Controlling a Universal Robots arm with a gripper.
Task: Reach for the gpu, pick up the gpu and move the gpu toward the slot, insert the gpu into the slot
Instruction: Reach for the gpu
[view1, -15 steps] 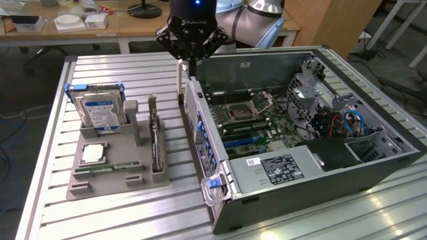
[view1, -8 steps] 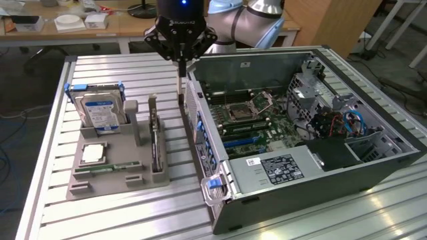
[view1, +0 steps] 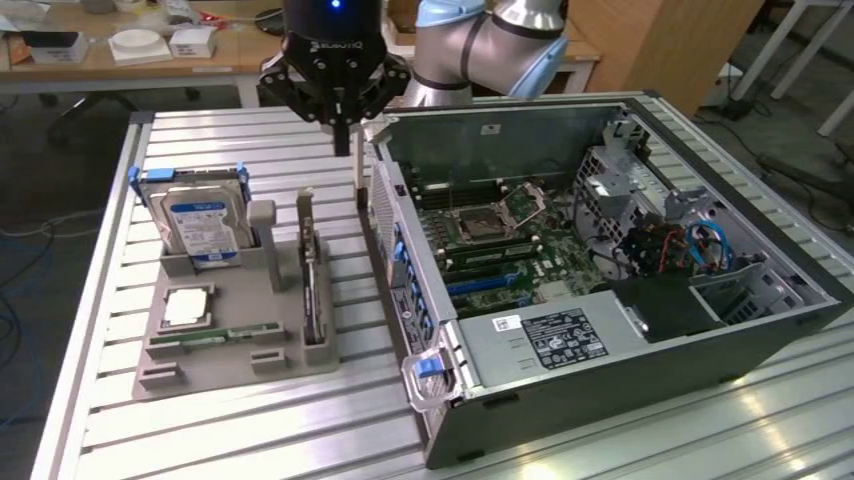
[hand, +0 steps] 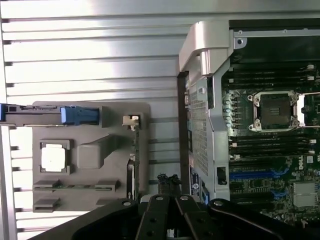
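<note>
Slatted metal table (view1: 200, 440) bears grey holder (view1: 214, 370) and open computer case (view1: 601, 400).

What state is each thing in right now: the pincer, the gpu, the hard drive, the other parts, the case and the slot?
pincer: shut, holding nothing, above the table
gpu: standing on edge in the gray holder, not gripped
hard drive: upright in the holder
processor: lying flat in the holder
memory stick: standing on its long edge in the holder
computer case: open on its side
slot: empty
</note>
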